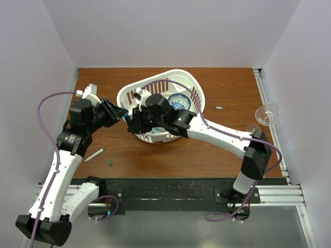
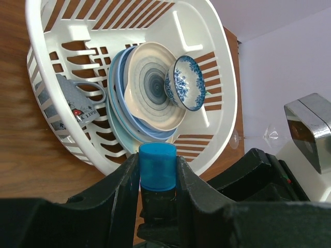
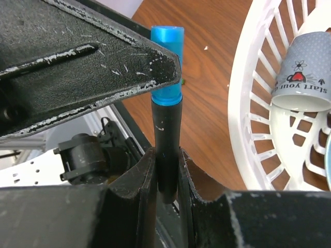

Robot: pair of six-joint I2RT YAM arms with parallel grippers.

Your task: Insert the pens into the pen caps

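1. The left tool [image 2: 158, 173] is closed narrowly on the blue end [image 2: 158, 164] of the black marker [image 3: 166, 134], at the bottom centre of the left wrist view.
2. The right tool [image 3: 166, 168] clamps the marker's black barrel, which stands upright in the lower middle of the right wrist view.
3. In the top view both tools meet left of centre, beside the left rim of the white basket [image 1: 192, 85].
4. A white pen [image 1: 94, 155] lies on the desk [image 1: 155, 155] at lower left, with a dark green cap [image 1: 109, 162] near it, not touching.
5. The basket holds plates [image 2: 150, 88], a patterned bowl [image 2: 186, 82] and a grey mug [image 3: 302, 72].
6. A clear glass [image 1: 266, 112] sits at the desk's right edge.
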